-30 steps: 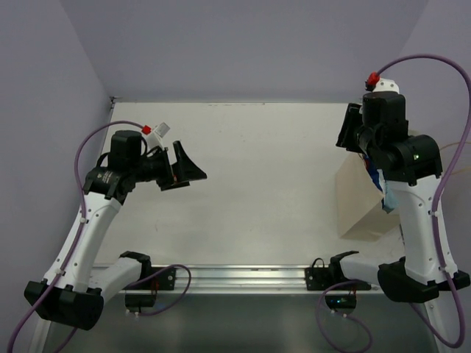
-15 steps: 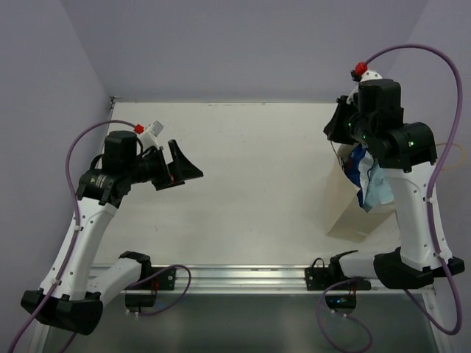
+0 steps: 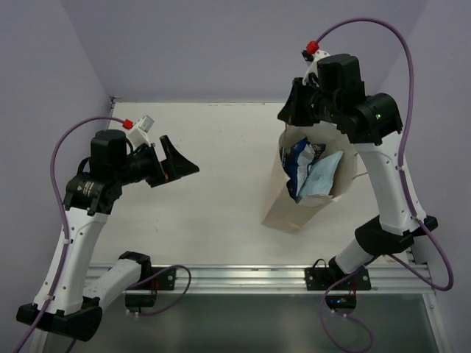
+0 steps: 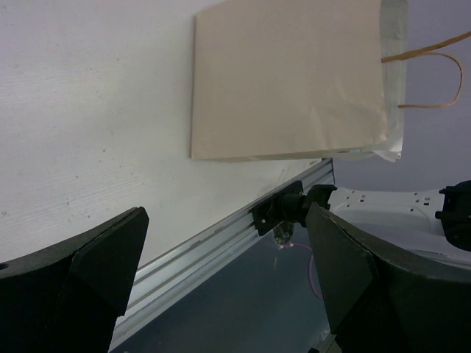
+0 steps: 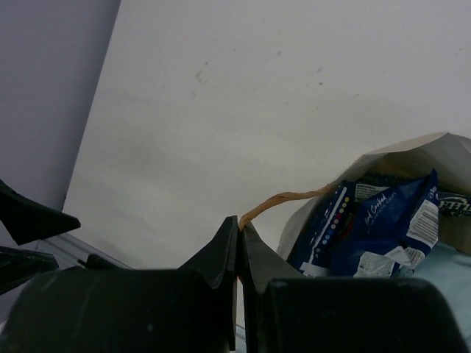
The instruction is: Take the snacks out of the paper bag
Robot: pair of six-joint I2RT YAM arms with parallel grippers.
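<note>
**Status: no snack removed yet**

Top external view. Right gripper holds the paper bag by its cord handle, tilted, with the mouth facing the camera. A dark blue packet and a light blue chip bag sit inside. No snack lies on the tabletop, so every removal is left to do. Left gripper hangs over the left side, well apart from the bag, jaws spread and empty.

Left wrist view. The bag's plain tan side panel carries no print. Whether its base touches the tabletop cannot be told.

Right wrist view. Jaws are clenched on the brown cord handle. White script on the dark blue packet is too small to read.
</note>
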